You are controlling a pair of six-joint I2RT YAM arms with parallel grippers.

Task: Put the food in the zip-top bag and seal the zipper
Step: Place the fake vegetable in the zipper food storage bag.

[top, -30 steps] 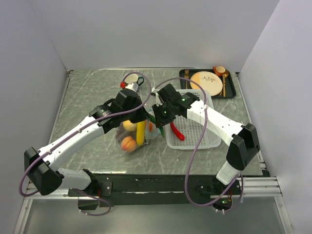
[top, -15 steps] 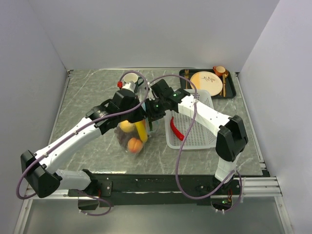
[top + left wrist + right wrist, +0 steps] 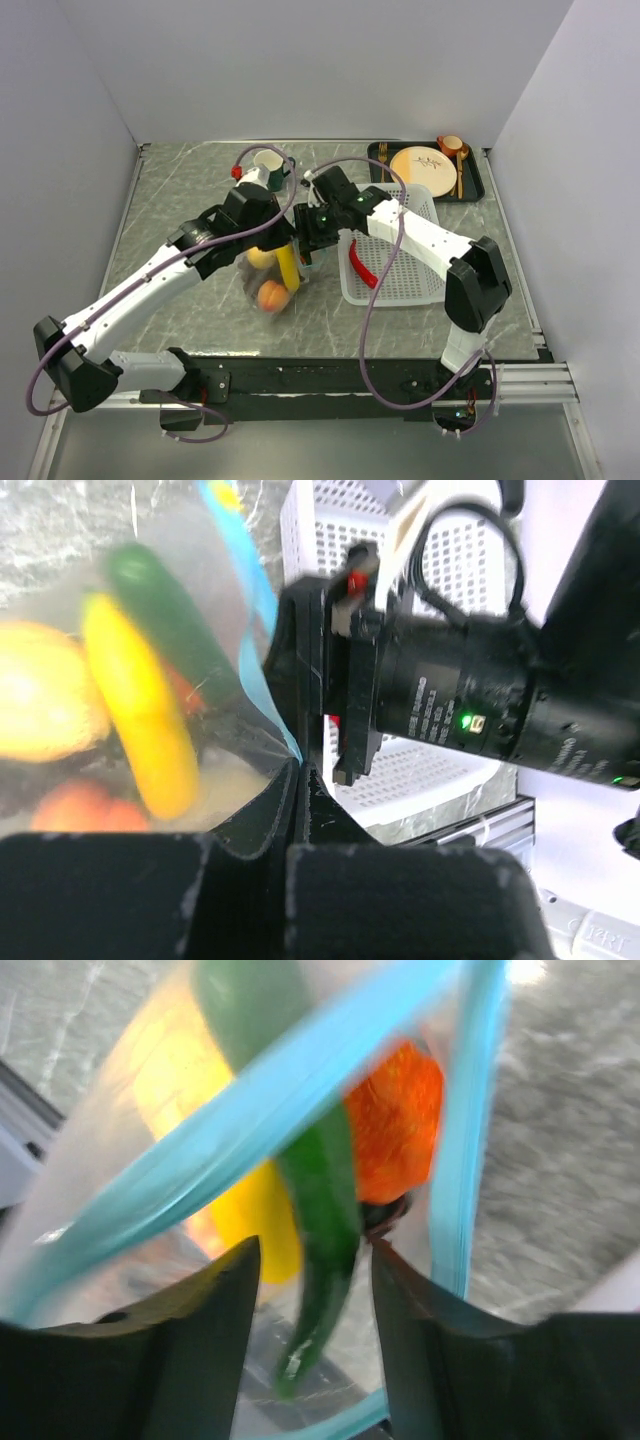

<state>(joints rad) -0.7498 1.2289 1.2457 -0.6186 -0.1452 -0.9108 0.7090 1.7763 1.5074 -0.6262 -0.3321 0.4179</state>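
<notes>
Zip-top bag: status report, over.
Left gripper shut on teal zipper strip of clear plastic zip-top bag. Right gripper open at mouth, green pepper inside. Red chili in white mesh basket.

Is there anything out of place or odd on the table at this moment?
Yes. One red chili lies alone in the white basket, while the other food sits inside the clear bag. The bag's teal zipper is open.

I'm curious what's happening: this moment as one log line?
left gripper: shut on zipper | right gripper: open over bag mouth | green pepper: in bag | red chili: in basket
</notes>
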